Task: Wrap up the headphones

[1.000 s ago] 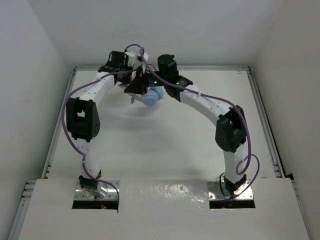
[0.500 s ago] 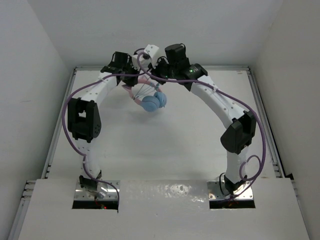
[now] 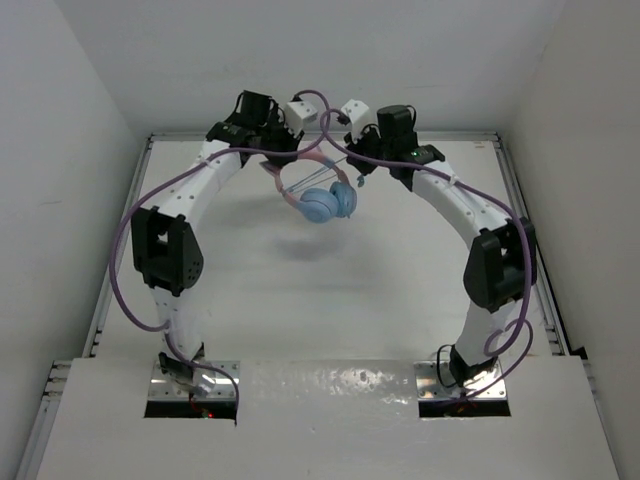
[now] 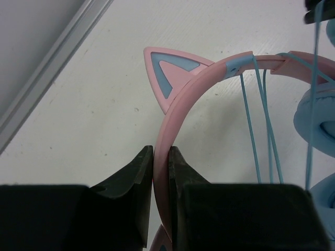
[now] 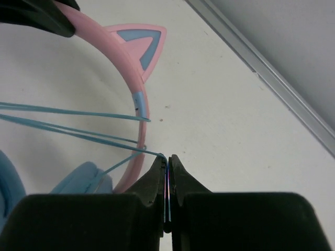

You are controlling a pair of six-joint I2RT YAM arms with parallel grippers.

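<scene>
Two grips: left end effector (image 4: 161, 157) pinched on the pink headband (image 4: 193, 89), right end effector (image 5: 167, 167) pinched on the thin blue cord (image 5: 73, 112). The headphones (image 3: 328, 203) hang above the tabletop (image 3: 330, 300), toward 12 o'clock. Risk: cord slips free, or loops slide off if tension slackens.

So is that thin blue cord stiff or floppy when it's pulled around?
Probably floppy: the cord runs straight only where the right gripper pulls it taut. Likely slippery too, thin and smooth, so loops may slide along the headband.
</scene>
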